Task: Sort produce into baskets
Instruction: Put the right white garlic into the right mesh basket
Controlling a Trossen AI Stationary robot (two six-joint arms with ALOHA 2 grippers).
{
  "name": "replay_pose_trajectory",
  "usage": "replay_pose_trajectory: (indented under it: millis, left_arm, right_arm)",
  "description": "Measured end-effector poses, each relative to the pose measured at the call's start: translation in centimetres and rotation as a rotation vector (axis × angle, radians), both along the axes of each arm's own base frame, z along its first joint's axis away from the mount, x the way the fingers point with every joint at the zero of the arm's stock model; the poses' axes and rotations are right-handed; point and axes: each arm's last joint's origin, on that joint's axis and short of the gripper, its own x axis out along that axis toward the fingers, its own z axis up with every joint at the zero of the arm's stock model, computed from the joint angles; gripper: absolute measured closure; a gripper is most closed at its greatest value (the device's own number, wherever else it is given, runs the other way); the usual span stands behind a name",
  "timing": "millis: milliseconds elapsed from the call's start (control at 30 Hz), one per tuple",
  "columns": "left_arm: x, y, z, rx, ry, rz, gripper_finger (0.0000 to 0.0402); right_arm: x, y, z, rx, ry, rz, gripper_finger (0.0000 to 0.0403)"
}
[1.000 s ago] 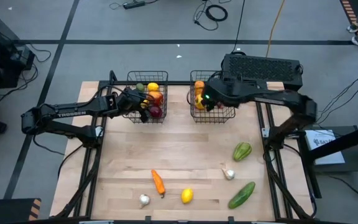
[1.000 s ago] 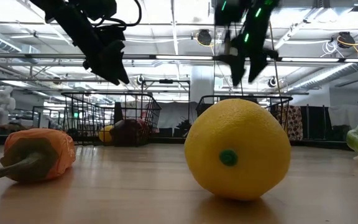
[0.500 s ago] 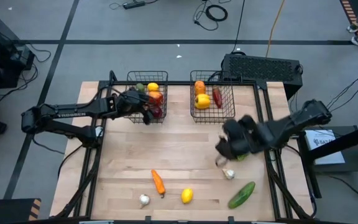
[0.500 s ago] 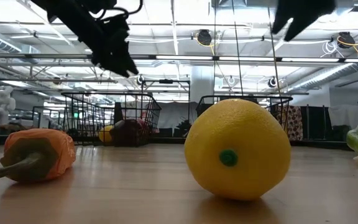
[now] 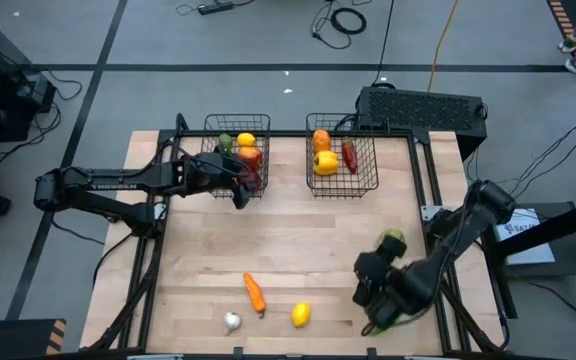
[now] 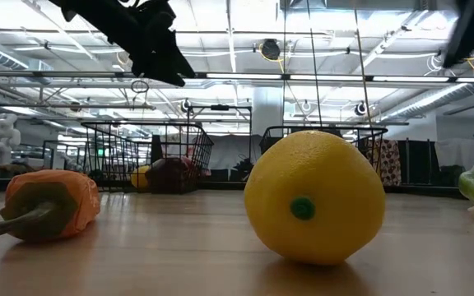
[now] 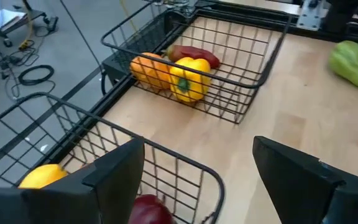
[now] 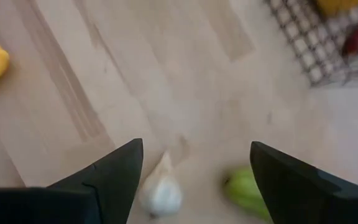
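Across the wooden table [image 5: 298,250], the empty, open right claw [image 5: 373,292] has swung from the baskets to the garlic [image 8: 161,194]

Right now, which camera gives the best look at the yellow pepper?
The left wrist view: the yellow pepper sits close and unobstructed inside the far basket. The high view shows it only small from above. In the low view I cannot pick it out, and the right wrist view misses it.
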Motion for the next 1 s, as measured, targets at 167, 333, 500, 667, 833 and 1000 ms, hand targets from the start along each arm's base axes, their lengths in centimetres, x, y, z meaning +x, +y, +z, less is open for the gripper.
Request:
replay_pose_trajectory:
  millis: [167,333,500,667,833,1000]
  left_arm:
    - [0.0,-0.9,-0.3,-0.008,0.041,-0.038,0.0096]
    - [0.0,-1.6,-0.4,-0.020,0.047,-0.058,0.0096]
    - [0.0,-1.8,-0.5,-0.027,0.048,-0.064,0.0096]
    - [0.0,-2.0,-0.5,-0.028,0.051,-0.071,0.0096]
    - [0.0,-2.0,-0.5,-0.028,0.051,-0.072,0.0096]
    - [0.0,-2.0,-0.5,-0.027,0.051,-0.073,0.0096]
  right_arm:
    - [-0.1,2.0,-3.0,-0.012,0.043,-0.111,0.0122]
    - [0.1,2.7,-4.9,0.002,0.124,-0.181,0.0104]
    - [0.9,2.3,-5.8,0.037,0.168,-0.279,0.0073]
    - [1.6,2.4,-6.8,0.034,0.170,-0.281,0.0058]
    - [1.9,2.6,-8.0,0.009,0.194,-0.284,0.0062]
    - [1.9,2.7,-8.8,0.006,0.213,-0.312,0.0070]
